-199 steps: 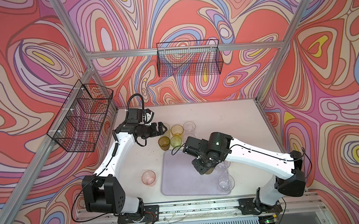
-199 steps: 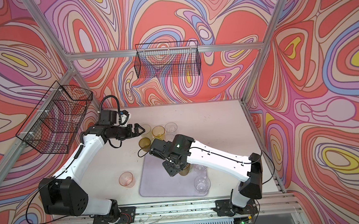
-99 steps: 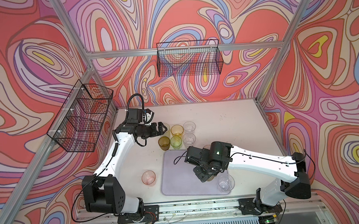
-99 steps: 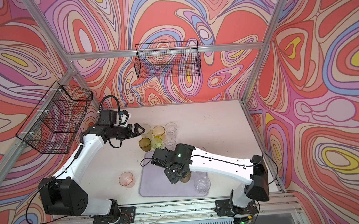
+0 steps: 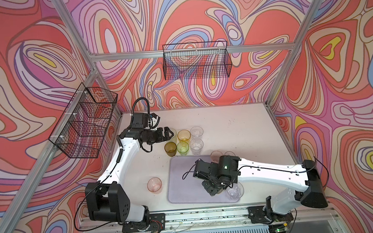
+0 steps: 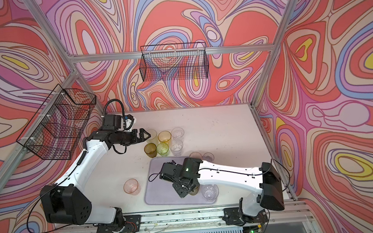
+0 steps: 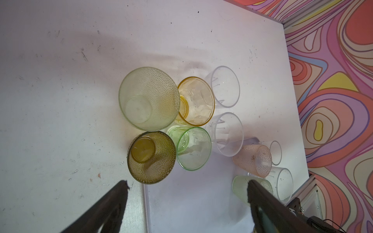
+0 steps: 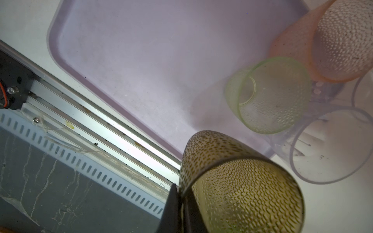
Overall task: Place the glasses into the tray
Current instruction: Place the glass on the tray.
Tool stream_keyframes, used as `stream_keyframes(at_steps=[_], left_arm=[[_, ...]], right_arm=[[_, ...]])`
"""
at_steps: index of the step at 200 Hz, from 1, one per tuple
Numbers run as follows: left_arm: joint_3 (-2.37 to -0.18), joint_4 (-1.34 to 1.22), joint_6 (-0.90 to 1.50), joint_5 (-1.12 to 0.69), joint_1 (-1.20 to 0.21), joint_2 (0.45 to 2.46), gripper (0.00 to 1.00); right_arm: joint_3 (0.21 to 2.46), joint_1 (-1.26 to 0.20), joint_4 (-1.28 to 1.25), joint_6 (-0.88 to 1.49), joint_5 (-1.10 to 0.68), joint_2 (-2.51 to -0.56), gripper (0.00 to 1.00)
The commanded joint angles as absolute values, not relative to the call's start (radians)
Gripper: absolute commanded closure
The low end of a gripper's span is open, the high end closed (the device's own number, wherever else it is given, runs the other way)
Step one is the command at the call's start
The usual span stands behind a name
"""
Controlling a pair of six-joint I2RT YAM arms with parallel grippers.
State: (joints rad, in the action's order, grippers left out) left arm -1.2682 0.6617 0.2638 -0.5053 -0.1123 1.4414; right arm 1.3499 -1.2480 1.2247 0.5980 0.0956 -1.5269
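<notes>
The lilac tray (image 5: 180, 184) (image 6: 161, 189) lies at the table's front. My right gripper (image 8: 179, 191) (image 6: 181, 192) is shut on the rim of an olive-brown glass (image 8: 242, 191) (image 6: 194, 190), tilted over the tray's front right part. Beside it on the tray are a frosted green glass (image 8: 272, 96), a pink glass (image 8: 333, 40) (image 5: 215, 156) and a clear glass (image 5: 234, 190). My left gripper (image 5: 170, 133) (image 7: 187, 182) hangs open and empty next to a cluster of several glasses (image 5: 183, 141) behind the tray. Nearest to it is a pale green glass (image 7: 149, 98).
A lone pink glass (image 5: 154, 185) stands on the table left of the tray. Black wire baskets hang on the left wall (image 5: 84, 123) and the back wall (image 5: 196, 63). The metal front rail (image 8: 101, 121) runs close along the tray's near rim.
My right arm has carried the olive-brown glass from the tray's middle toward its front right part. The left arm has not moved.
</notes>
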Motion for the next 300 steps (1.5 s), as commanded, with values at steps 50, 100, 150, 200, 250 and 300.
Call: stream_keyframes(at_steps=[50, 100, 150, 200, 250, 300], left_arm=[[-1.296, 0.671, 0.262, -0.515, -0.117, 1.429, 0.05], [-1.295, 0.671, 0.262, -0.516, -0.116, 1.43, 0.05], [-1.292, 0.672, 0.262, -0.513, -0.116, 1.43, 0.05], [-1.293, 0.673, 0.262, -0.512, -0.116, 1.431, 0.05], [-1.292, 0.671, 0.262, -0.514, -0.115, 1.431, 0.05], [-1.29, 0.672, 0.262, -0.514, -0.116, 1.43, 0.05]], right_arm=[[1.266, -1.277, 1.143, 0.617, 0.13, -1.497, 1.0], [1.219, -1.298, 1.096, 0.623, 0.155, -1.503, 1.0], [1.175, -1.3, 1.063, 0.621, 0.169, -1.5, 1.0], [1.149, -1.302, 1.031, 0.622, 0.164, -1.498, 1.0], [1.12, -1.306, 1.004, 0.625, 0.161, -1.502, 1.0], [1.102, -1.307, 1.008, 0.625, 0.162, -1.507, 1.0]])
